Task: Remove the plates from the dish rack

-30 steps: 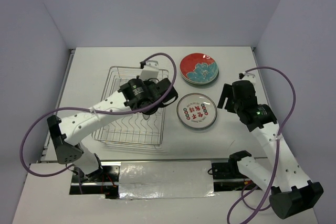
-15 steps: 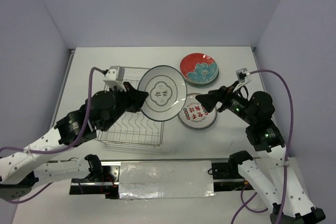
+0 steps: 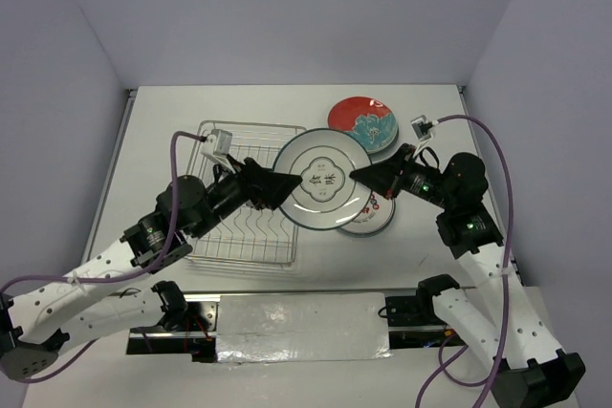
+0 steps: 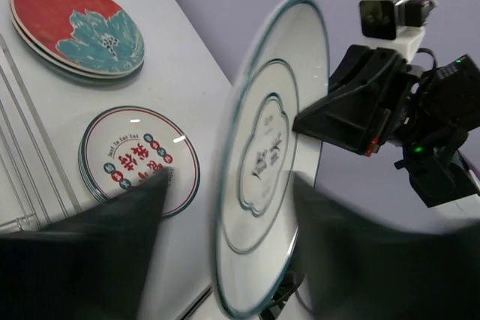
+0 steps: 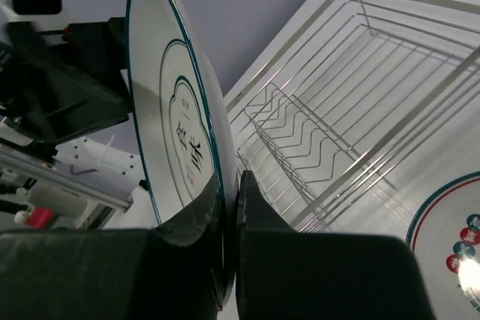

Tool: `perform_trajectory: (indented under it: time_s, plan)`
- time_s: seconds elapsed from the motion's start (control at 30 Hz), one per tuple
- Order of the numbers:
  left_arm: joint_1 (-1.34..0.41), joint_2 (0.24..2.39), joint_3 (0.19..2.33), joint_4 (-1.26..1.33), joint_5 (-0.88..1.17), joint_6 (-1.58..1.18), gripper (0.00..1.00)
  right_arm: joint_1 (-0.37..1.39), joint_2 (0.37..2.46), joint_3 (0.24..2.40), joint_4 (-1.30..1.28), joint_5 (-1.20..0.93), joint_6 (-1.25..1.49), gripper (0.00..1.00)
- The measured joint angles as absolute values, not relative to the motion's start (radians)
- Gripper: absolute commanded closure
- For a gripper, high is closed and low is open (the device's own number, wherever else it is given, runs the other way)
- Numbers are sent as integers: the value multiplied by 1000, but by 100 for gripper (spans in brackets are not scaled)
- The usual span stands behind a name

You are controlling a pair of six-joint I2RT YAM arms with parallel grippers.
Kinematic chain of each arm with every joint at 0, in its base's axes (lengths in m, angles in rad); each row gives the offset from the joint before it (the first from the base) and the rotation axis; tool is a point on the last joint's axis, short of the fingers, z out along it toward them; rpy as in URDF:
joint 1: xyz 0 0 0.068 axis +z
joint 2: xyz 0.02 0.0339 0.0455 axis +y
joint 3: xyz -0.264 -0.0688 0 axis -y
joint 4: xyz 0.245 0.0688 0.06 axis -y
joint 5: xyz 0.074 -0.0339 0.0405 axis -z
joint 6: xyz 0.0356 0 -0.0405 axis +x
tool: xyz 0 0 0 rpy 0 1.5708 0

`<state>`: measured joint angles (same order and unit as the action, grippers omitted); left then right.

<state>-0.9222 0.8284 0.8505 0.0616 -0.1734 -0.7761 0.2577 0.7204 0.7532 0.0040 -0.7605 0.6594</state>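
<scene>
— What's changed in the last second?

— The handover. The right fingers (image 3: 371, 176) stood wide and clear of the plate a moment ago. Now they are pinched tight on one side of the rim of the white teal-rimmed plate (image 3: 325, 182). The left fingers (image 3: 271, 184), which lifted it out of the dish rack (image 3: 244, 126), have loosened. They stand part open on either side of the opposite rim, and I see no grip there.

— So where is the plate?

— In the air just right of the dish rack, tilted, above the small white plate with red characters (image 3: 380, 222) that lies on the worktop (image 3: 172, 107). The red plates (image 3: 363, 123) sit off the rack's far right corner.

— And for the job?

— I'd say the plate now hangs on the right arm alone, which leaves the left one free to back off toward the rack. No plate shows in the part of the rack I can see, so this may be the last one, though the left arm hides some of it.
</scene>
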Motion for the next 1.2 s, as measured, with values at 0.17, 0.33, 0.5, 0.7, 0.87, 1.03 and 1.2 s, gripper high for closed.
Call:
perform_trajectory:
  time_s: [0.17,0.33,0.5,0.7,0.87,1.03,1.2]
  plan:
    - [-918,836,967,-104,-286,-794,0,167,735,787,-198,-602,608,100]
    - [-916,893,1158,-406,-511,-795,1,47,814,810,-393,-368,522,96]
    - [-916,850,1151,-600,-592,-770,1,15,916,767,-443,-274,474,91]
    - [-916,773,1152,-721,-633,-739,0,-9,1029,720,-436,-268,443,61]
    - [-916,754,1164,-778,-641,-719,1,-18,1045,699,-440,-267,406,35]
    - [-916,771,1164,-810,-642,-705,0,44,1117,718,-484,-154,366,27]
    - [-916,818,1179,-846,-645,-702,0,200,1250,770,-549,-39,350,26]
